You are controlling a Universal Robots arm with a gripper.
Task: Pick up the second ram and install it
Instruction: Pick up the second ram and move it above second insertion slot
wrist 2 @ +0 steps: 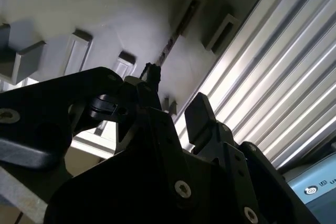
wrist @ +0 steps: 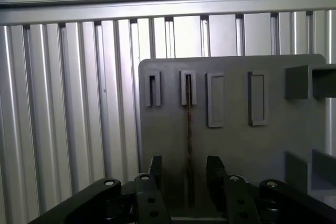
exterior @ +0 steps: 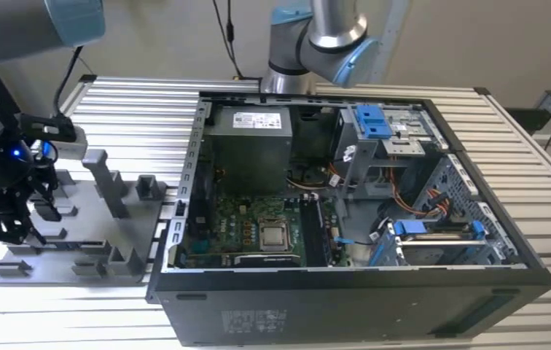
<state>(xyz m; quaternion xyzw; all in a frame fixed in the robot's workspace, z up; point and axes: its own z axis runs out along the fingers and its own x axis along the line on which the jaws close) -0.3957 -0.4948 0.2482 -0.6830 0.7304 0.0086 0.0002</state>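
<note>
The end effector [wrist: 186, 170] hangs over the grey holder tray [wrist: 236, 145] with its two black fingers [wrist: 156, 170] spread apart. One finger stands on each side of the second ram [wrist: 188, 140], with a gap showing on both sides, so it has hold of nothing. The second ram stands on edge in a slot of the tray. In the first wrist view it is seen edge-on as a thin dark line running from a small raised socket down between the fingers. In the second wrist view the same thin stick [wrist 2: 169, 51] lies just past one fingertip [wrist 2: 150, 74].

In the exterior view the end effector [exterior: 28, 219] is at the exterior view's left, low over the tray [exterior: 91, 227], which rests on the slatted metal tabletop [exterior: 130, 109]. Just beside the tray, toward the exterior view's right, an open computer case [exterior: 353, 306] lies on its side, showing the motherboard [exterior: 241, 226] and a grey power supply [exterior: 246, 149].

A white label [exterior: 258, 118] sits on the power supply and another printed patch [exterior: 254, 319] on the case's near wall; the print on either cannot be made out. A pale blue cap [wrist 2: 317, 184] on the arm carries a printed mark.
</note>
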